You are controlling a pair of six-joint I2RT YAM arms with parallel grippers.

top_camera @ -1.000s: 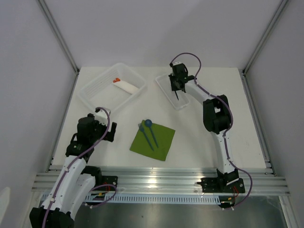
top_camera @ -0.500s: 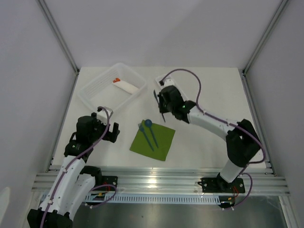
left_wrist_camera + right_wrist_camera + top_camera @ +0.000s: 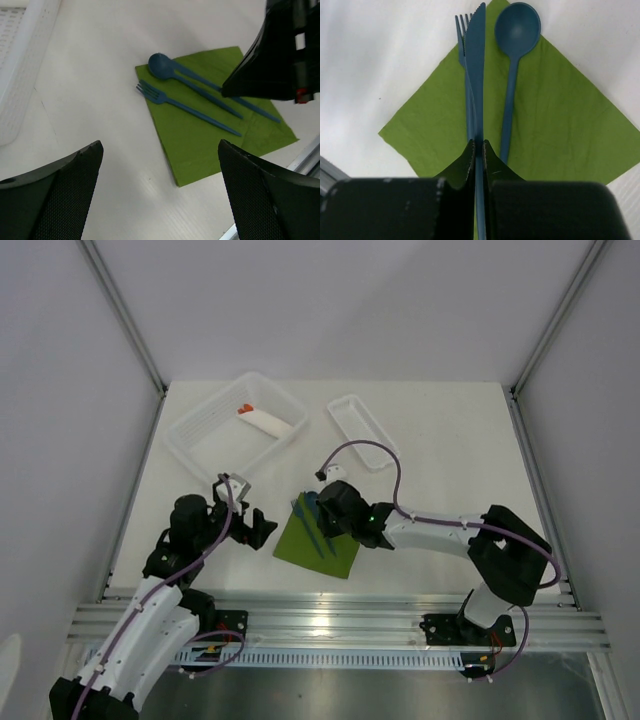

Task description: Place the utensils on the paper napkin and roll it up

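Right arm has swung in the last second from the small tray (image 3: pixel 362 428) at the far side to the napkin (image 3: pixel 300 542) in the near middle of the table (image 3: pixel 450 470), bringing the knife (image 3: pixel 475 60) with it. The right claw (image 3: pixel 476 145) is clamped tight on the knife handle, blade pointing away and lined up almost over the fork (image 3: pixel 185 107). Can't tell if it touches paper yet. The spoon (image 3: pixel 160 65) lies just beside it, bowl at the far-left corner of the napkin, partly overhanging onto the table. The left claw (image 3: pixel 255 528) has crept in toward the napkin's left edge, jaws spread wide, holding nothing. My read: this is the last utensil, so once it's released all three are on and rolling can start. Materials: the utensils are thin, rigid dark blue plastic, matte. The knife is flat with a serrated edge, the fork has slim tines, the spoon bowl is round. The napkin is olive-green thin paper, a square sitting as a diamond, slightly creased, flat on the smooth white table. It will likely slide or crumple if pushed.
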